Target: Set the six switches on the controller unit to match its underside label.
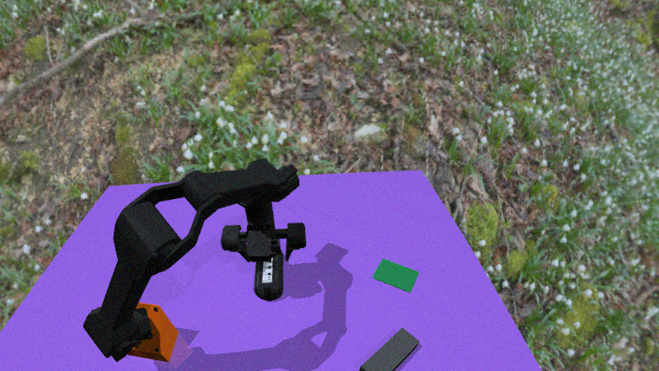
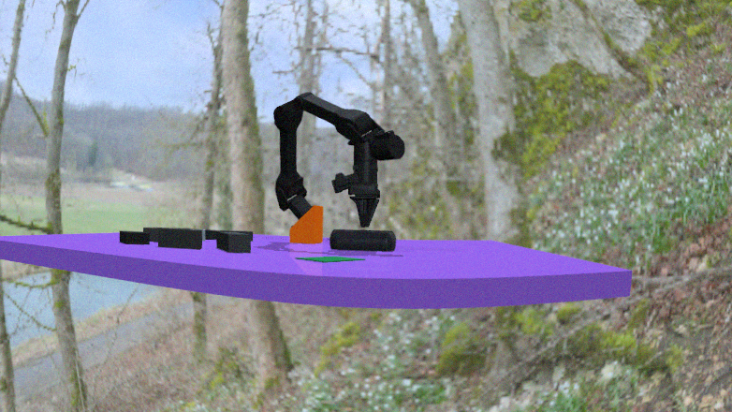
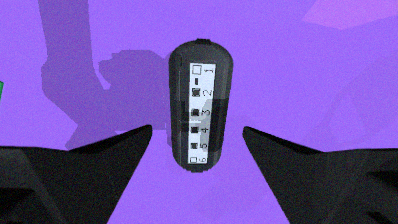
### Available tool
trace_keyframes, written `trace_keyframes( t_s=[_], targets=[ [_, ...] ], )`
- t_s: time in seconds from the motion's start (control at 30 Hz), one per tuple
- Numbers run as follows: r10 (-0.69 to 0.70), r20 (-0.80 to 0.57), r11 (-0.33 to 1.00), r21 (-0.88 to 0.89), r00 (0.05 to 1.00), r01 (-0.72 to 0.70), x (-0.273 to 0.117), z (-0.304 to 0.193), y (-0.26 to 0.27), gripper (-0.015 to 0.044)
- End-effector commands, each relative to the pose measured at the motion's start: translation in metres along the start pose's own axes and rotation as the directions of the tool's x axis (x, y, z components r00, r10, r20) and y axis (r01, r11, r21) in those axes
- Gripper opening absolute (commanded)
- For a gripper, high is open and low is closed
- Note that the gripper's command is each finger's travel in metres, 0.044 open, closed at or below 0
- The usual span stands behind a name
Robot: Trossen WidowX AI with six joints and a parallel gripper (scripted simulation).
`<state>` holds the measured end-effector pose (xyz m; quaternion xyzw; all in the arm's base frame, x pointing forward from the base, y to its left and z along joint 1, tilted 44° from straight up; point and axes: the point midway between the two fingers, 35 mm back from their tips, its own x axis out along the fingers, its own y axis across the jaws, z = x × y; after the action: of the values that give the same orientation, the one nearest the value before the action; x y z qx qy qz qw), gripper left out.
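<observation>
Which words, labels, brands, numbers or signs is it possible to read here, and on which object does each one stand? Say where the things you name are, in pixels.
"1", "2", "3", "4", "5", "6": on the white label [image 1: 267, 271] [image 3: 202, 112] of the controller unit [image 1: 268, 291] [image 2: 362, 240] [image 3: 200, 51], beside six squares; 1 and 6 empty, 2 to 5 filled.
No words or brands are readable.
In the top view the label is too small to read.
</observation>
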<state>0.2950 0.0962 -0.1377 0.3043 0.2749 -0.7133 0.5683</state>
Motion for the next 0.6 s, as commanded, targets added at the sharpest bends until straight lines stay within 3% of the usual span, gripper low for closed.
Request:
trace_keyframes(
  t_s=[0.0,0.1,0.2,0.37,0.57],
  targets=[
    [0.001,0.007,1.000,-0.006,1.000,-0.001,0.0004,0.0017,-0.0006,0.0440],
    [0.001,0.007,1.000,-0.006,1.000,-0.001,0.0004,0.0017,-0.0006,0.0440],
    [-0.002,0.007,0.999,-0.054,1.000,0.003,-0.0001,0.0015,-0.0001,0.0361],
    [-0.024,0.007,0.919,-0.394,1.000,0.025,-0.0032,0.0003,0.0033,0.0230],
    [-0.051,0.008,0.666,-0.745,0.999,0.040,-0.0070,-0.0008,0.0073,0.0073]
  ],
)
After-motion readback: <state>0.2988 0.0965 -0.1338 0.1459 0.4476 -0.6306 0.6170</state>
